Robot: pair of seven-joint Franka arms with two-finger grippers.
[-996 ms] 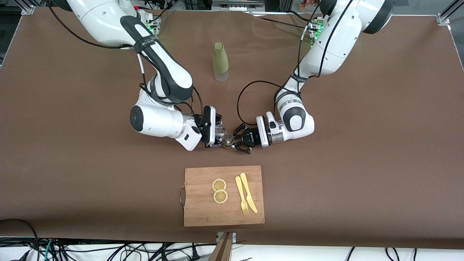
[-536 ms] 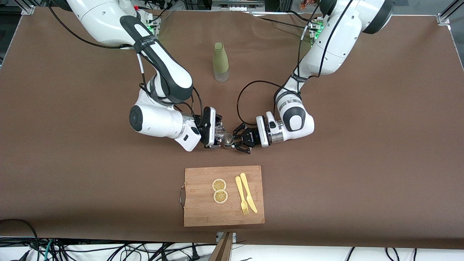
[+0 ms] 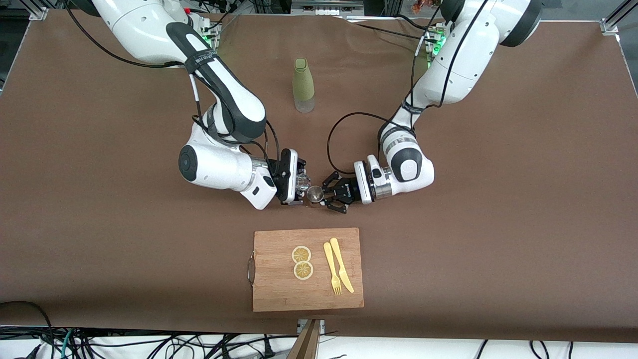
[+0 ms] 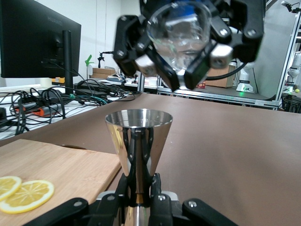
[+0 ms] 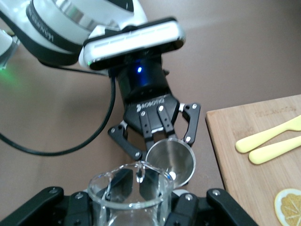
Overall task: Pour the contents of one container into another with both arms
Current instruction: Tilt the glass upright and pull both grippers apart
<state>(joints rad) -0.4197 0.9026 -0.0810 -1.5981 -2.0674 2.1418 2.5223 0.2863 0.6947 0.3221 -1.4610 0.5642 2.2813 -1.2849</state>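
My right gripper [image 3: 297,185] is shut on a clear glass beaker [image 3: 302,181] and holds it tipped on its side, its lip toward a steel cone-shaped jigger [image 3: 314,194]. The jigger stands upright in my left gripper [image 3: 329,193], which is shut on its stem. Both hang low over the middle of the table. In the left wrist view the jigger [image 4: 138,136] rises from the left gripper [image 4: 139,188], with the beaker [image 4: 181,33] above it. In the right wrist view the beaker's [image 5: 129,193] spout sits at the jigger's [image 5: 170,161] rim. No liquid shows.
A green sleeved bottle [image 3: 303,85] stands upright closer to the arm bases. A wooden cutting board [image 3: 279,289] lies nearer the front camera, carrying two lemon slices [image 3: 302,262] and a yellow fork and knife [image 3: 338,271].
The left arm has shifted slightly toward its own end of the table with the jigger. The right gripper has turned a little, and the beaker's lip sits a touch farther from the jigger.
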